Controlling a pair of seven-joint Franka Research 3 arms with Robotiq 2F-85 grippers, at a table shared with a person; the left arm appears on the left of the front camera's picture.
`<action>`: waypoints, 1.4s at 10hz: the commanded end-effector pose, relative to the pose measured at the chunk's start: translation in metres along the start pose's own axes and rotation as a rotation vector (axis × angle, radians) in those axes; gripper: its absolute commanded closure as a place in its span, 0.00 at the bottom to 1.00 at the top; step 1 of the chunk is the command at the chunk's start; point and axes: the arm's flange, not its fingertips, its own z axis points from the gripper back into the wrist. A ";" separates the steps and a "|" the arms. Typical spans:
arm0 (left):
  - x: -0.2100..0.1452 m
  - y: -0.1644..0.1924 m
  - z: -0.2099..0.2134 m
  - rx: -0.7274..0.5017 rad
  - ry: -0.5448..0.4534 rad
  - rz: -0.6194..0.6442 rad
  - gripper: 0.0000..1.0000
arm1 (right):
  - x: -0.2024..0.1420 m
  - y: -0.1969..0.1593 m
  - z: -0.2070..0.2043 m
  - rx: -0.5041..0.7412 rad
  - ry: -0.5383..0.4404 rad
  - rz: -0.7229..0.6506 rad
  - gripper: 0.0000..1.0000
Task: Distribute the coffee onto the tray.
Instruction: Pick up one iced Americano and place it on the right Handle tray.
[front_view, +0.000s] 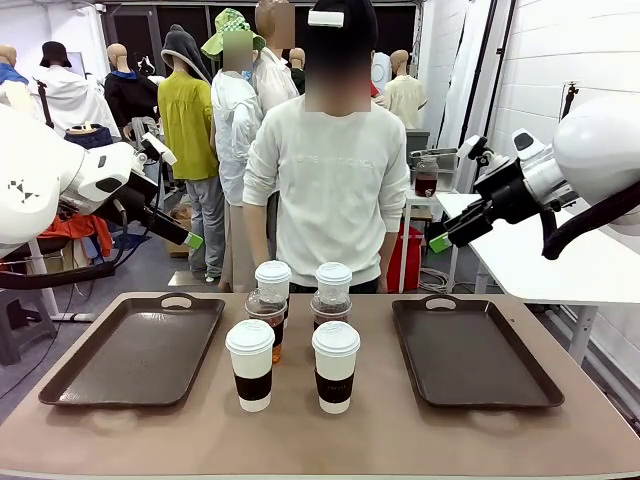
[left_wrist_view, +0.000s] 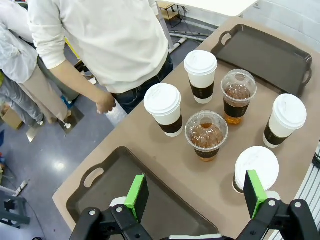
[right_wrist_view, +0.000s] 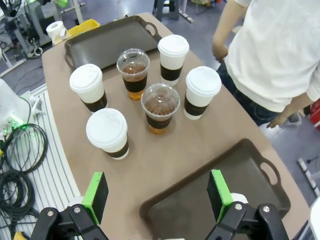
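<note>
Several white lidded coffee cups with brown sleeves (front_view: 250, 365) (left_wrist_view: 163, 102) (right_wrist_view: 107, 132) stand grouped at the table's middle. Among them are two clear dome-lidded iced coffees (front_view: 267, 315) (left_wrist_view: 206, 135) (right_wrist_view: 160, 107). A dark tray (front_view: 130, 355) lies bare to their left, and another tray (front_view: 475, 355) lies bare to their right. My left gripper (front_view: 193, 240) (left_wrist_view: 196, 195) hangs open high above the left tray, holding nothing. On the other side my right gripper (front_view: 440, 242) (right_wrist_view: 157, 195) hovers open above the right tray, also with nothing in it.
A person in a white top (front_view: 335, 170) stands at the table's far edge with both hands down at the sides. A white side table (front_view: 560, 260) stands to the right. Cables (right_wrist_view: 20, 155) lie off the near table edge.
</note>
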 end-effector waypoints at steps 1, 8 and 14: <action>0.001 0.001 0.000 -0.013 -0.010 0.000 0.00 | 0.000 -0.001 -0.001 0.023 -0.016 0.006 0.00; 0.001 0.001 0.000 -0.013 -0.010 0.000 0.00 | 0.000 -0.001 -0.001 0.023 -0.016 0.006 0.00; 0.001 0.001 0.000 -0.013 -0.010 0.000 0.00 | 0.002 -0.004 -0.004 0.014 0.003 0.005 0.00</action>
